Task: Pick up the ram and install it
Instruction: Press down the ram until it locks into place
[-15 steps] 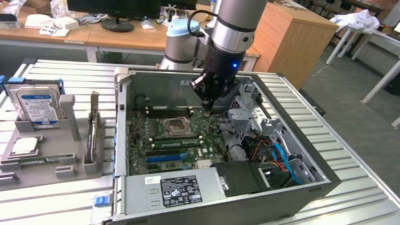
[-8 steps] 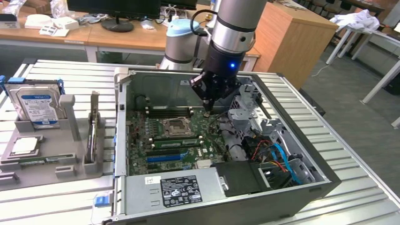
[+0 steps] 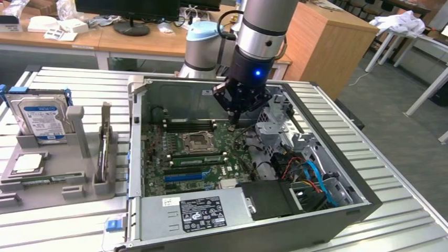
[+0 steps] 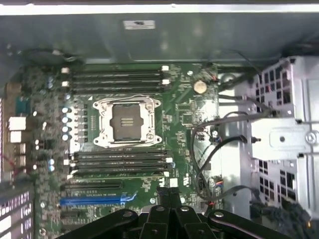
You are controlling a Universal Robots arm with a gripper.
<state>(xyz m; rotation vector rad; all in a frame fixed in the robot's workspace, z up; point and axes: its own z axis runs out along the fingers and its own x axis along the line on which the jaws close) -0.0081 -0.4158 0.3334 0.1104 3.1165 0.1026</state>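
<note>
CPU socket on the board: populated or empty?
Empty. The CPU socket shows its bare dark centre inside the metal frame, with no silver chip seated.

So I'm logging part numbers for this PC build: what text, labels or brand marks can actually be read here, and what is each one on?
None can be read.
Hard drive: blue-white label, print too small.
Power supply: black label with white print and symbols, too small.
Case wall: small white sticker, blurred.
Motherboard: white markings, too blurred.
</note>
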